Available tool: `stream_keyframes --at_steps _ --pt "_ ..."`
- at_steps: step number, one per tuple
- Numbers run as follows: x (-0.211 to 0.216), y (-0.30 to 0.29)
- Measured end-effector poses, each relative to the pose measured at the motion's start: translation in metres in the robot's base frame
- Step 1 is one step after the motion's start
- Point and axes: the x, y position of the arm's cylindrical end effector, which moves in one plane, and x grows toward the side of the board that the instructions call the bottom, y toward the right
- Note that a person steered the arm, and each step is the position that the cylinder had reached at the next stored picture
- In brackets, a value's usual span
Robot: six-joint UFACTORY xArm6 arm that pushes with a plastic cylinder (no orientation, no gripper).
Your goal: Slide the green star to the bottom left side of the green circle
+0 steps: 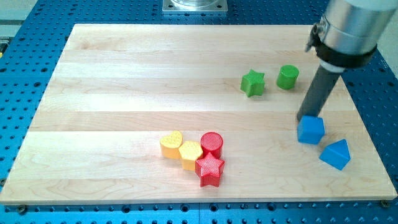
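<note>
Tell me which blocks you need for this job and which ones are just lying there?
For the job: green star, green circle, my tip, which sits right of both greens, at the blue cube.

Just lying there: blue cube, blue triangle block, two yellow blocks, red cylinder, red star.

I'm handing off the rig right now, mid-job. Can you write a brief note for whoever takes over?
My tip sits at the top edge of the blue cube, to the view's lower right of both green blocks.
Green star lies just to the view's left of the green circle, roughly level with it, a small gap between.
Done: nothing visible yet.
Left: bring the tip round and slide the star down to the circle's bottom left.
</note>
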Motion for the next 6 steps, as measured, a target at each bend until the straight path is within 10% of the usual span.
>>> stream_keyframes --at_steps 1,3,4,6 --pt "0.025 -0.018" --pt "-0.087 -0.168" --pt "-0.123 -0.104" --pt "-0.038 -0.095"
